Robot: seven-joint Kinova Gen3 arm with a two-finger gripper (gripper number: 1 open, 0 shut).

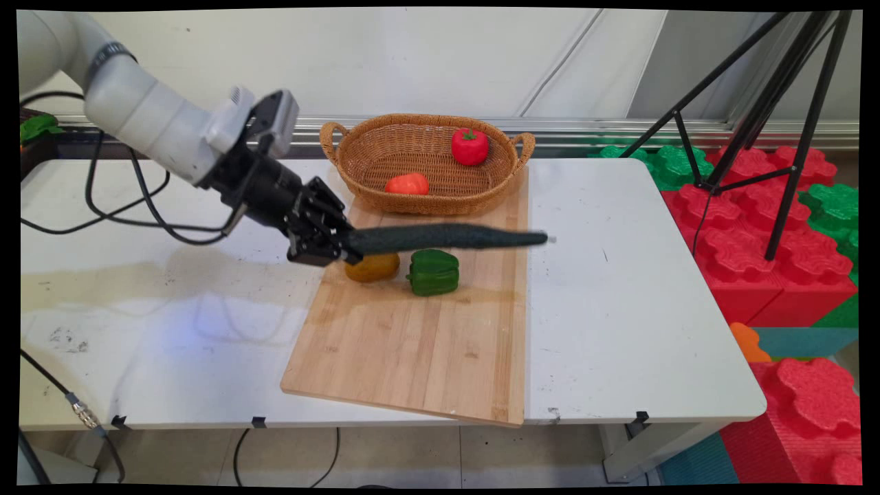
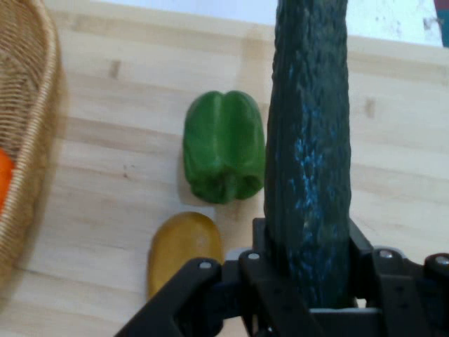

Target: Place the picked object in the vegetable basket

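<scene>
Gripper [image 1: 342, 249] clamped on one end of a long dark green cucumber [image 1: 447, 237], jaws closed against its sides; in the hand view the cucumber [image 2: 309, 161] runs up from between the black linkage to the top edge. Cucumber held roughly level, clear of the surface, above the far half of the wooden cutting board [image 1: 419, 344], free tip reaching just past the board's right edge.

On the cutting board, under the cucumber: green bell pepper [image 1: 433, 272], and beside it to the left a yellow-orange vegetable [image 1: 373, 267], partly hidden by the gripper in the main view. Hand view shows both apart from the cucumber: pepper [image 2: 223, 156], yellow piece [image 2: 184, 247].

Wicker basket [image 1: 426, 199] at the board's far end, resting partly on it. Inside: red tomato [image 1: 469, 146] toward the far right, orange piece [image 1: 407, 183] toward the near side.

Board lying on the white table [image 1: 619, 309].
</scene>
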